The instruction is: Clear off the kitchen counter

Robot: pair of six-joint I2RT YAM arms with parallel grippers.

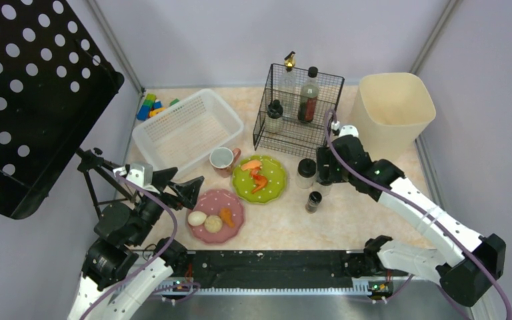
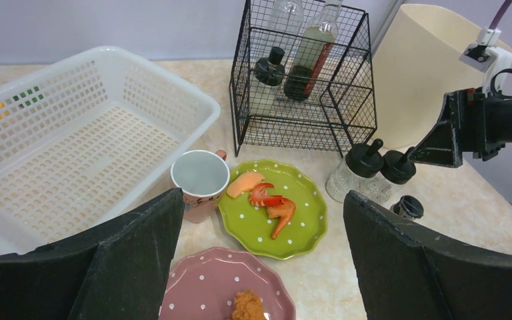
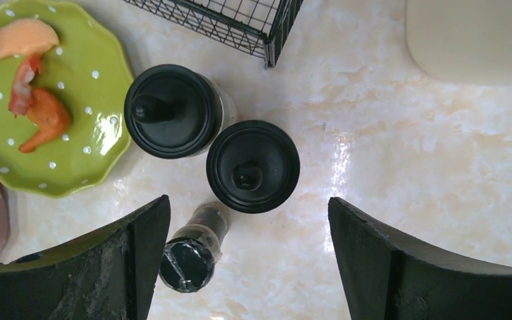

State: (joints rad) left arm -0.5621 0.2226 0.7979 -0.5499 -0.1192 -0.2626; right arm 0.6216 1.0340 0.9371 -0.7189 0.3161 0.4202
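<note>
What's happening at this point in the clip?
Two arms are working over the kitchen counter, and neither holds anything. The right gripper hangs open above a black-lidded shaker, with a second shaker and a small bottle close beside it. The left gripper is open near the pink plate. The green plate, mug, white basket, wire rack and beige bin all stand on the counter, so clearing is not yet done.
</note>
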